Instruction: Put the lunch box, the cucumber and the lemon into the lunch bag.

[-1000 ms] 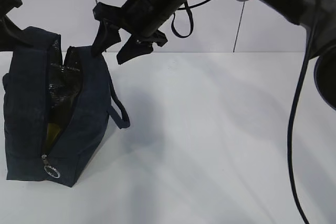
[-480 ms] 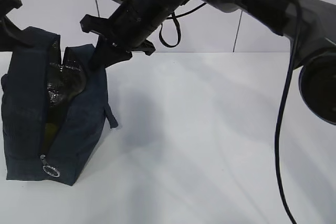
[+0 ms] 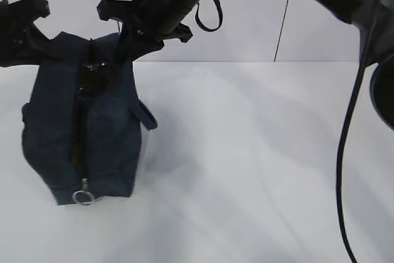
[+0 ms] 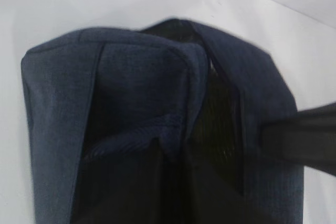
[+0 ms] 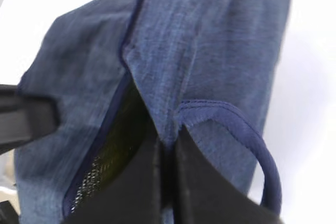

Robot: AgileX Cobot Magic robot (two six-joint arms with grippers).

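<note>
The dark navy lunch bag stands upright on the white table, its top opening pulled into a narrow slit. My left gripper is shut on the fabric of the bag's left top edge. My right gripper is shut on the right top edge, just beside the strap handle. Inside the slit a yellowish-green patch shows, but I cannot tell which item it is. The lunch box, the cucumber and the lemon are otherwise hidden.
The zipper's metal ring pull hangs at the bag's lower front. A white table stretches to the right of the bag. The right arm's cable hangs down along the right side.
My right gripper shut on the bag's right top edge. The bag has been drawn upright and a little to the right, and its gaping opening has narrowed.
</note>
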